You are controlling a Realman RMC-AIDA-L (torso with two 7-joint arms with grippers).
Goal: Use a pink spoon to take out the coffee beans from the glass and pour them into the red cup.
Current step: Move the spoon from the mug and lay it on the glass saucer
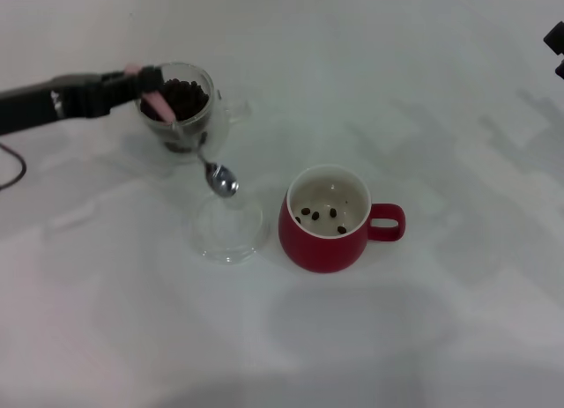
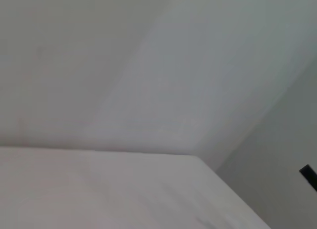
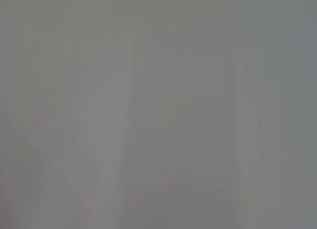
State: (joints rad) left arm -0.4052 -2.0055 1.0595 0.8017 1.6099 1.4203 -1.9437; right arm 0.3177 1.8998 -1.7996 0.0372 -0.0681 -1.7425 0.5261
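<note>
The left gripper (image 1: 141, 82) reaches in from the left at the glass's rim, its fingers clamped on the pale-pink handle of the pink spoon (image 1: 189, 139). The spoon slopes down from the gripper across the front of the glass (image 1: 181, 108), and its metal bowl hangs below and just in front of the glass, above the far edge of the clear glass dish (image 1: 229, 230). The spoon bowl looks empty. The glass stands upright on the white table (image 1: 441, 337), filled with coffee beans (image 1: 183, 95). The red cup (image 1: 330, 221) stands upright just right of the dish, handle pointing right, with a few beans on its white floor. The right gripper (image 1: 555, 45) is parked at the far right edge; its fingers are open.
</note>
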